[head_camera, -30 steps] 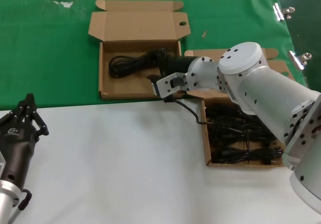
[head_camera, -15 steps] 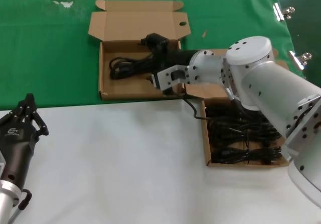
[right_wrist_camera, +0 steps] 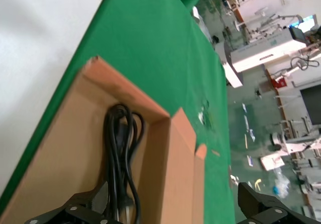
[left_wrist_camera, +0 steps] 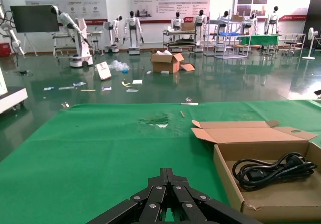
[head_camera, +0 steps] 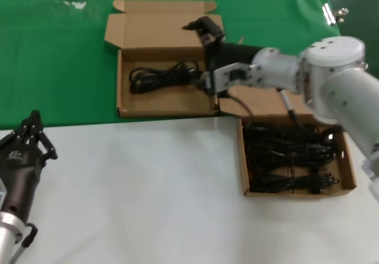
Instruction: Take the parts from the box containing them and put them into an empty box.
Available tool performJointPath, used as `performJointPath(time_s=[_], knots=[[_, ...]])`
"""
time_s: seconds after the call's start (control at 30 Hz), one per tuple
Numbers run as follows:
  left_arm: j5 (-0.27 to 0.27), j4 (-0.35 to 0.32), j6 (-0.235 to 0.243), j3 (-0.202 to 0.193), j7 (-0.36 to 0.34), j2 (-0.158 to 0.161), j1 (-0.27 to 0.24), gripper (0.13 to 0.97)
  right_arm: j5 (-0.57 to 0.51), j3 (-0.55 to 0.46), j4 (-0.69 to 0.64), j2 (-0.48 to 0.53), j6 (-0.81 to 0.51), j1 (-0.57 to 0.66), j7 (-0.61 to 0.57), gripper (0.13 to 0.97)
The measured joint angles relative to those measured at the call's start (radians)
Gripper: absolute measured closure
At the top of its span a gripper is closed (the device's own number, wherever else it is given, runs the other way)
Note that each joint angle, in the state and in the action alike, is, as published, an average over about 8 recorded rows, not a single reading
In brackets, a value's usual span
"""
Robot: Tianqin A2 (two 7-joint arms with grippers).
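Observation:
The box containing the parts [head_camera: 241, 157] sits at the right on the white table, with several black coiled cables [head_camera: 290, 157] in it. The second box [head_camera: 120, 92] lies on the green cloth and holds one coiled cable [head_camera: 160, 74], also seen as the cable [left_wrist_camera: 271, 169] and the cable [right_wrist_camera: 118, 153]. My right gripper [head_camera: 202, 27] hovers open over that box's far right corner and lid, with nothing between its fingers. The right wrist view shows this gripper [right_wrist_camera: 173, 209] spread wide above the box wall [right_wrist_camera: 155, 148]. My left gripper [head_camera: 29, 137] rests shut at the near left, pointing ahead over the green cloth.
The far box's lid [head_camera: 160, 30] lies open flat behind it. Green cloth [head_camera: 53, 57] covers the far half of the table; white tabletop [head_camera: 142, 193] spreads in front. Metal clips [head_camera: 334, 12] lie at the far right edge.
My right gripper has risen out of the far box and moved back and to the right, leaving the coiled cable lying inside. The left arm has not moved.

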Motion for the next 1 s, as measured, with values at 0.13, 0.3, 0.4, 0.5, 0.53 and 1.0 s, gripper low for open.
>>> performJointPath(time_s=[0.13,0.3,0.4,0.5,0.53,1.0], knots=[[0.0,0.0,0.0,0.0,0.0,0.0,0.0,0.957,-0.077,0.033,0.14,0.085,0.008,-0.05,0.089,0.223],[0.0,0.0,0.0,0.0,0.0,0.0,0.0,0.957,-0.174,0.058,0.353,0.205,0.025,-0.13,0.235,0.184],[0.0,0.0,0.0,0.0,0.0,0.0,0.0,0.957,-0.23,0.074,0.481,0.277,0.034,-0.184,0.325,0.154],[0.0,0.0,0.0,0.0,0.001,0.0,0.0,0.957,-0.277,0.094,0.594,0.343,0.039,-0.238,0.404,0.142],[0.0,0.0,0.0,0.0,0.001,0.0,0.0,0.957,-0.291,0.103,0.629,0.364,0.04,-0.257,0.427,0.14],[0.0,0.0,0.0,0.0,0.0,0.0,0.0,0.957,-0.367,0.25,0.871,0.524,0.001,-0.454,0.549,0.129]])
